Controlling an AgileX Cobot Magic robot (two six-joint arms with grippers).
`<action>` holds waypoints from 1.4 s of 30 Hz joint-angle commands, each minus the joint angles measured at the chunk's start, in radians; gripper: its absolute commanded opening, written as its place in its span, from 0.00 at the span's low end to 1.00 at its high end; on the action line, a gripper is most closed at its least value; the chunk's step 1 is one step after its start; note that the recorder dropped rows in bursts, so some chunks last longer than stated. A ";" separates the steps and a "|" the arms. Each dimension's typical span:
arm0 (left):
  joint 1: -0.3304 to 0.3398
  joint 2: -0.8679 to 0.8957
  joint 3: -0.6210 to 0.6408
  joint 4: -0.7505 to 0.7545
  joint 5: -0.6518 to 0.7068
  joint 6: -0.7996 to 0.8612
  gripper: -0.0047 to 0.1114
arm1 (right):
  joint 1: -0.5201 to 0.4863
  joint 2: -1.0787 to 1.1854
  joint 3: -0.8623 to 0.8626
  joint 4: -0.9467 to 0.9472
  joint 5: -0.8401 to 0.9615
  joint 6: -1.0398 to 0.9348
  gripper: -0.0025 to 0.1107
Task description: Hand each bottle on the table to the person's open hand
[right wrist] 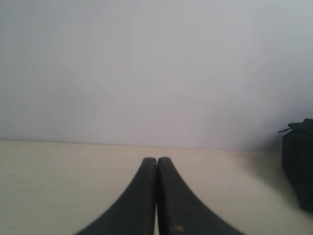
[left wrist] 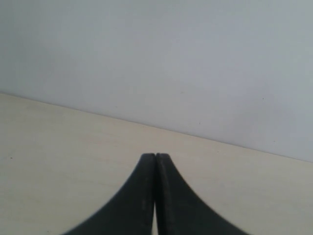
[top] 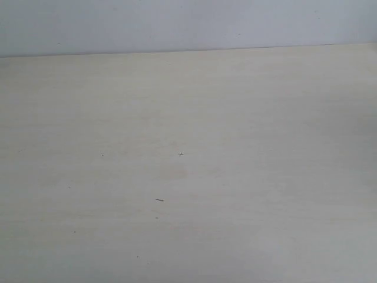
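Two shut pincers over a wide, flat, pale beige tabletop (top: 235, 147).
My black left pincer (left wrist: 155, 156) has its two curved fingers pressed tight together and holds nothing. My black right pincer (right wrist: 157, 160) is shut the same way, with nothing in it. The tabletop lies under both and runs back to a plain pale grey wall (top: 177, 23). A few tiny dark specks (top: 159, 200) sit near its middle. A dark boxy thing (right wrist: 298, 166) stands close to the wall, apart from my right pincer; I cannot tell what it is.
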 commanded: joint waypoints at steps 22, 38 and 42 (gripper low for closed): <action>0.000 -0.006 0.003 -0.010 -0.008 0.007 0.06 | -0.007 -0.005 0.005 -0.073 0.022 0.098 0.02; -0.006 -0.006 0.003 -0.010 -0.008 0.008 0.06 | -0.007 -0.005 0.005 -0.073 0.022 0.098 0.02; -0.006 -0.006 0.003 -0.010 -0.008 0.008 0.06 | -0.007 -0.005 0.005 -0.073 0.022 0.098 0.02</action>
